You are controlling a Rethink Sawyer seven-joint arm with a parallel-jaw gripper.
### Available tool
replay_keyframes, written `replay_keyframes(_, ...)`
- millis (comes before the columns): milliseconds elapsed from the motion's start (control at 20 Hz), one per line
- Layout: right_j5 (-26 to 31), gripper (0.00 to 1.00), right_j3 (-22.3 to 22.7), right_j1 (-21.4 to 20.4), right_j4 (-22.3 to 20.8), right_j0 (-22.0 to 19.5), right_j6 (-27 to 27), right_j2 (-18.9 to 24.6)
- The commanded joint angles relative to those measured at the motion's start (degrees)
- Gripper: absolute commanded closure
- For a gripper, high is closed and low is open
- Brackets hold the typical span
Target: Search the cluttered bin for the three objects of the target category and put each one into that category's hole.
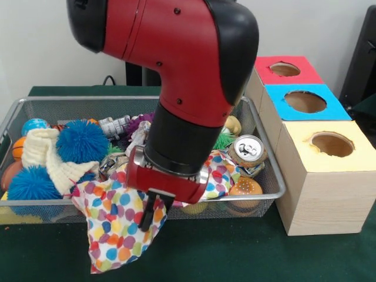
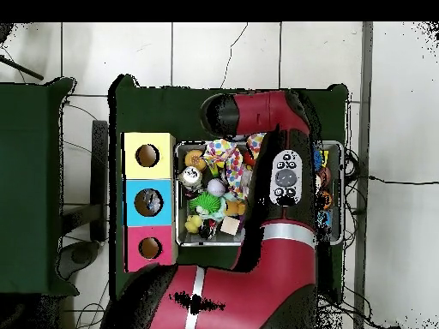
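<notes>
A wire mesh bin (image 1: 88,100) holds a heap of mixed things. A white cloth with coloured dots (image 1: 120,226) spills over the bin's front rim and hangs down outside it. My gripper (image 1: 155,210) sits at that rim, its black fingers (image 1: 148,212) shut on a fold of this cloth. In the overhead view the dotted cloth (image 2: 225,152) shows at the bin's far end, and the arm (image 2: 283,180) hides the gripper. Three wooden boxes with round holes stand beside the bin: red (image 1: 285,69), blue (image 1: 304,101) and yellow (image 1: 332,144).
The bin also holds two blue spiky balls (image 1: 82,141), a cream knitted cloth (image 1: 50,154), a drinks can (image 1: 248,150), a toy burger (image 1: 245,188), an orange ball (image 1: 19,147) and a purple fuzzy thing (image 1: 141,122). Green table cover (image 1: 235,252) lies in front.
</notes>
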Motion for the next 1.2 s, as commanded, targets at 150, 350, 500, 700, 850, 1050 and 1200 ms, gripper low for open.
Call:
replay_keyframes(150, 26.4, 1.00, -5.9, -6.5, 4.1, 1.3, 1.8, -1.3)
replay_keyframes(350, 30.5, 1.00, -10.1, -5.3, 3.9, 1.0, 0.6, -0.6)
replay_keyframes(500, 31.4, 1.00, -10.5, -5.5, 3.1, 1.0, -0.1, -0.2)
replay_keyframes(700, 29.2, 1.00, -6.8, -7.5, 2.8, 1.0, -0.1, 0.1)
replay_keyframes(850, 26.3, 1.00, -3.3, -8.9, 2.7, 1.1, 1.1, -0.1)
replay_keyframes(1050, 22.7, 1.00, 0.2, -10.2, 3.3, 0.8, 3.6, 0.0)
replay_keyframes(1200, 19.4, 1.00, 3.7, -11.4, 3.9, 0.1, 3.8, 0.5)
